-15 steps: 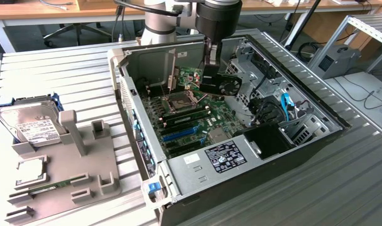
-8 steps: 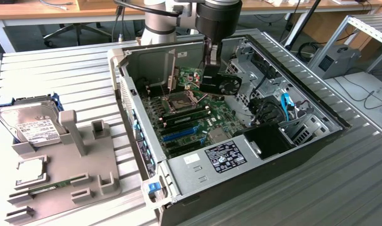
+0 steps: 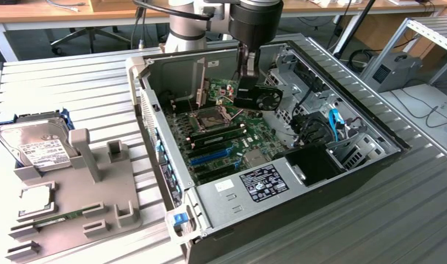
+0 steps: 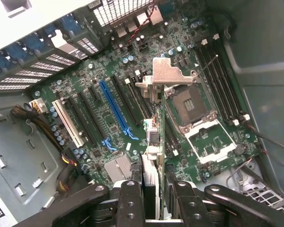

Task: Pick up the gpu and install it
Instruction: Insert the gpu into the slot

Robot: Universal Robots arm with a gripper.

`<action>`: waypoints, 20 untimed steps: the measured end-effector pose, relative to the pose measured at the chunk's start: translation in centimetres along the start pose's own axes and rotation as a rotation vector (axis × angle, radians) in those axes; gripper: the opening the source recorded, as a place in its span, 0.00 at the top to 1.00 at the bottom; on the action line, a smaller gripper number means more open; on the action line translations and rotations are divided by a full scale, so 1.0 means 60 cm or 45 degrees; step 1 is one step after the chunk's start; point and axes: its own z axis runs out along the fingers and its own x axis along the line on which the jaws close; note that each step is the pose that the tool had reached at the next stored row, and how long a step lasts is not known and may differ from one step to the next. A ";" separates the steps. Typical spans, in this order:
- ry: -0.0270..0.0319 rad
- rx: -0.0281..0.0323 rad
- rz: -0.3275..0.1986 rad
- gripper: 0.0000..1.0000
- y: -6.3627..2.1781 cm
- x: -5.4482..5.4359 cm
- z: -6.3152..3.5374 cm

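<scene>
The gpu [image 3: 265, 99] hangs edge-down inside the open computer case [image 3: 159, 159], its black fan facing the exterior camera. My gripper [image 3: 247, 82] is shut on its upper edge, a little above the green motherboard [image 3: 223, 140]. In the wrist view the gpu [image 4: 156, 135] shows edge-on between my black fingers [image 4: 130, 203], and its silver bracket [image 4: 168, 75] sits at the far end. The gripper [image 4: 156, 201] holds the card over the black slots between the long blue slot [image 4: 114, 111] and the CPU socket [image 4: 191, 106]. The card's lower edge stands clear of the board.
A grey fixture tray [image 3: 76, 198] lies at the exterior view's left with a silver hard drive [image 3: 40, 148], a chip [image 3: 36, 199] and a green memory stick [image 3: 58, 219]. The power supply [image 3: 260, 184] is at the case's near side; the drive cage [image 3: 355, 143] and cables [image 3: 311, 129] crowd its right side.
</scene>
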 end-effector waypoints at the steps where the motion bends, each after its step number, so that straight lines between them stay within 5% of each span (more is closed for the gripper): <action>1: -0.0002 -0.0001 -0.004 0.71 0.000 0.000 0.000; 20: -0.0070 -0.0026 -0.083 0.71 0.000 0.000 0.000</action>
